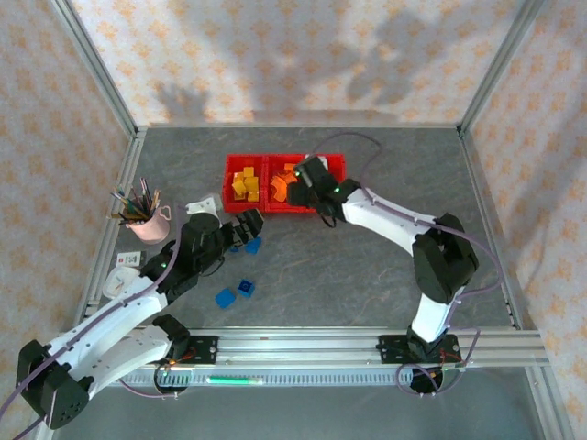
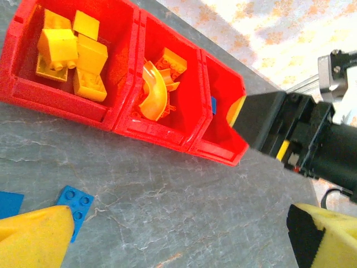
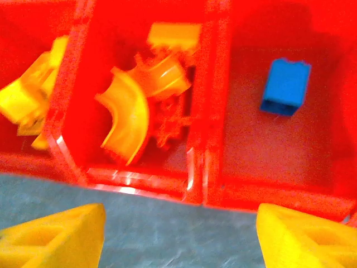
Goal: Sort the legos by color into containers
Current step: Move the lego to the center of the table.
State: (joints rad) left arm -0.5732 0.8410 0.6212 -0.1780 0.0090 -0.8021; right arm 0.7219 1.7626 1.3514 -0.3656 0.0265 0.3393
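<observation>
Blue is the colour left to sort: a few blue bricks [image 1: 246, 288] are lying loose on the grey table [image 1: 367, 275], below the red containers [image 2: 61, 103] and toward the left of the top view. Of the three containers, the left one is holding yellow bricks [image 2: 75, 53] and the middle one orange pieces [image 2: 153, 92]. A single blue brick [image 3: 285, 86] is sitting on the floor of the right-hand one, at the upper right of the right wrist view.

Over there the right gripper [image 3: 181, 223] is hovering at that container's near rim, its yellow fingers spread wide with nothing between them. The left gripper [image 2: 179, 229] is hanging low over the table, fingers likewise wide apart and empty. A flat blue brick [image 2: 74, 202] is lying just beside its left fingertip at the lower left of the left wrist view, partly inside the gap, at its left edge.

To my eye the left arm is lining up a pick. Doing it well means sliding across until that brick is centred between the fingers, squaring them to its straight sides, and getting right down to the tabletop before closing, since the piece is so low. The right arm is crowding the right-hand container, so I'd want it clear before anything is carried there.
</observation>
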